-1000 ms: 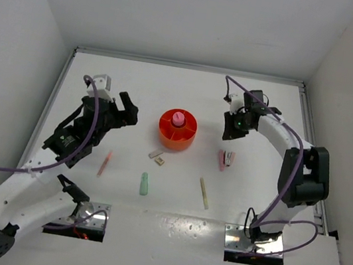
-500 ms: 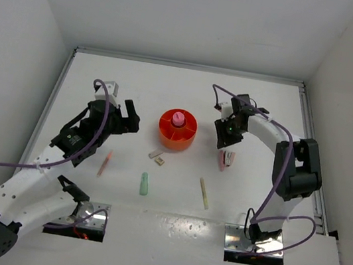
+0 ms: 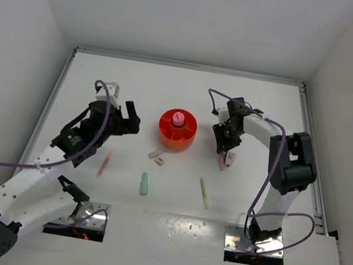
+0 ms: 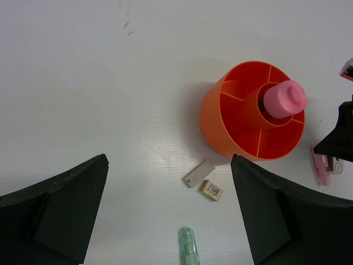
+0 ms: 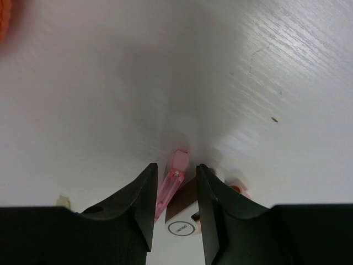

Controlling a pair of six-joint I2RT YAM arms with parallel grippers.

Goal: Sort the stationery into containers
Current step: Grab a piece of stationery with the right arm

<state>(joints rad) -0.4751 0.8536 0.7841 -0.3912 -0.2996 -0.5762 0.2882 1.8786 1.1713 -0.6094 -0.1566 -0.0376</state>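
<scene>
Where white walls [image 3: 182, 12] box white table [image 3: 169, 91]: left claw [image 4: 171, 215] released; right claw [image 5: 176, 193] state unclear.

Mint green stick [image 4: 189, 247] cut off by bottom edge; orange organiser [image 5: 3, 16] blurred sliver at corner; pink mini stapler [image 5: 172, 179] half hidden.

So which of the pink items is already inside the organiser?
The pink cylinder, standing in the central well of the orange organiser. The pink mini stapler lies on the table between the right fingers; the thin pen lies on the table further left.
</scene>
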